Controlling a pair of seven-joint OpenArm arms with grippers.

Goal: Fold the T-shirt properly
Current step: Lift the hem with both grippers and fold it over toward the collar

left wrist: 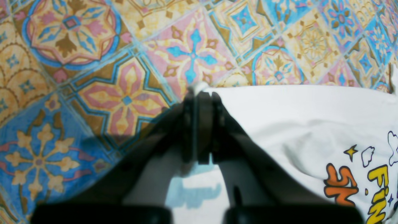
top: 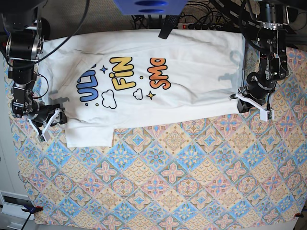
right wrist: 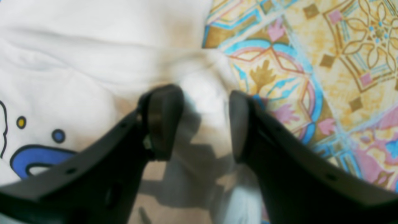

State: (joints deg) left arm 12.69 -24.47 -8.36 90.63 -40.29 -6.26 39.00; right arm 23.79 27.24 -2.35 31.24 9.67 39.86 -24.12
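Observation:
The white T-shirt (top: pixel 182 72) lies flat across the far half of the table, print up, with its far side folded over towards the near side. My left gripper (left wrist: pixel 201 93) is at the shirt's corner on the base view's right (top: pixel 238 101). Its fingers are shut together, with a small nub of white cloth (left wrist: pixel 199 87) pinched at the tips. My right gripper (right wrist: pixel 205 105) is over the shirt's edge at the base view's left (top: pixel 61 116). It stands open, and bunched white fabric (right wrist: pixel 202 84) lies between its fingers without being gripped.
A tablecloth with a colourful tile pattern (top: pixel 168 182) covers the table; its near half carries nothing. Cables and a blue device (top: pixel 148 5) sit behind the far edge. Both arm bases stand at the far corners.

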